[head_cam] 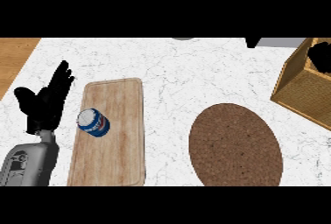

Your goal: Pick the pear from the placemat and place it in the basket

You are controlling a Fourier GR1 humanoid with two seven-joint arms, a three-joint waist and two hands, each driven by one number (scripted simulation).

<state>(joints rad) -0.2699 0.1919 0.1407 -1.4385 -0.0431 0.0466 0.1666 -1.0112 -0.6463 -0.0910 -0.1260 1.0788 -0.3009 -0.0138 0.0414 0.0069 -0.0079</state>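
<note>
The brown oval placemat [236, 146] lies on the white marble counter right of the middle, and nothing rests on it. The woven basket [298, 89] stands at the right edge, partly cut off. A black shape that looks like my right hand [321, 56] is over the basket's opening at the top right; only part of it shows. I see no pear anywhere; it may be hidden by that hand or inside the basket. My left hand [45, 103] rests open at the left, fingers up, holding nothing.
A wooden cutting board [113, 144] lies left of the placemat with a blue and white can [93, 122] standing on it. A wood surface [14, 57] borders the counter at the far left. Small dark and grey objects [253, 41] sit at the top edge.
</note>
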